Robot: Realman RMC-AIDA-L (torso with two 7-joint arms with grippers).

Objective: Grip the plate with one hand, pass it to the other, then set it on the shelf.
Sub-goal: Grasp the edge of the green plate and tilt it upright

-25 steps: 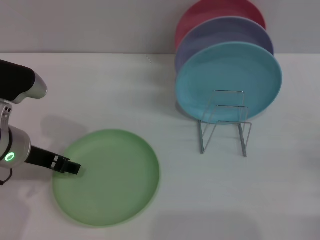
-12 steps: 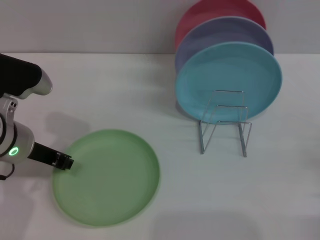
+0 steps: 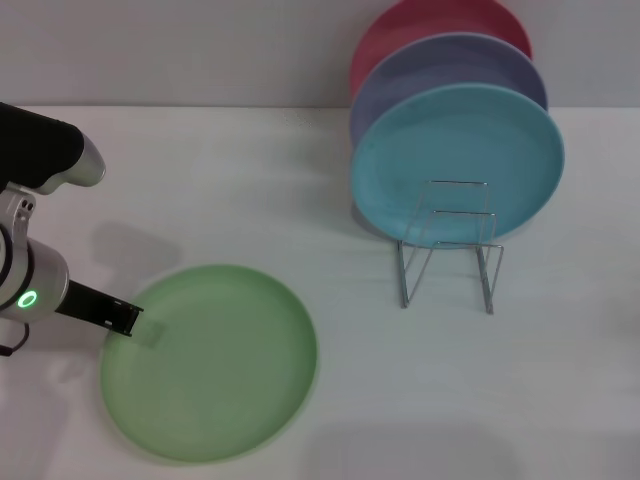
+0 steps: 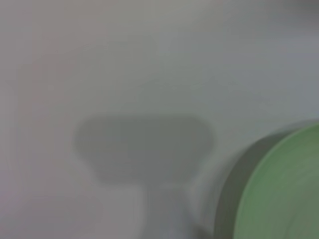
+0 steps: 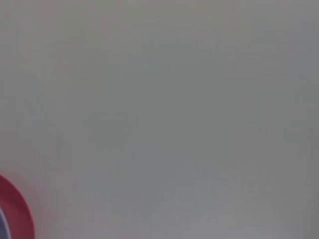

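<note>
1. Light green plate [image 3: 210, 365]: lies on the white table [image 3: 250, 190] at the near left of the head view, with its left rim at the tip of the left gripper. The left wrist view shows only an arc of this plate [image 4: 284, 194], with a band of shadow along its edge on the table surface [image 4: 149, 64].

2. Left gripper [image 3: 122, 318]: black, carried on a silver-and-black arm bearing a green glowing ring [image 3: 27, 299]. It reaches in from the left edge of the head view, and its tip sits at the plate's left rim. The fingers are narrow and drawn together at the rim; whether they actually pinch the plate cannot be told, and the wrist view does not show them.

3. Wire shelf [image 3: 450, 245]: a thin silver rack of upright rectangular loops, standing to the right of centre, well apart from the green plate. The two nearest loops hold nothing.

4. Racked plates: a turquoise plate [image 3: 456, 160] stands on edge at the front, a lavender-blue plate [image 3: 450, 65] behind it, and a red plate [image 3: 430, 25] at the back. All three lean upright in the rear part of the shelf.

5. Right gripper: outside every view. Its wrist camera shows a pale blank surface and a sliver of the red plate [image 5: 17, 214] at one corner.
</note>
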